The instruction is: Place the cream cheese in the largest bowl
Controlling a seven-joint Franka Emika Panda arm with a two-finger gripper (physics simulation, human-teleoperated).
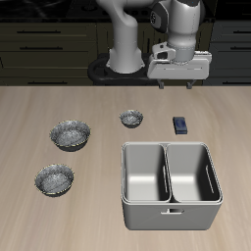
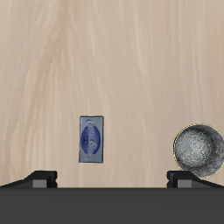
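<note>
The cream cheese (image 1: 181, 125) is a small flat dark blue box lying on the wooden table, just behind the grey bin. It also shows in the wrist view (image 2: 92, 139). The largest bowl (image 1: 71, 134) is a speckled silvery bowl with a dark outer wall, far across the table from the box; it is out of the wrist view. My gripper (image 1: 174, 84) hangs open and empty above the table, a little behind the cream cheese. Its two fingertips (image 2: 41, 178) stand wide apart.
A near-equal speckled bowl (image 1: 54, 178) sits nearer the front edge than the largest one. A tiny speckled bowl (image 1: 131, 119) sits beside the cream cheese and shows in the wrist view (image 2: 198, 149). A grey two-compartment bin (image 1: 169, 208) stands at the front.
</note>
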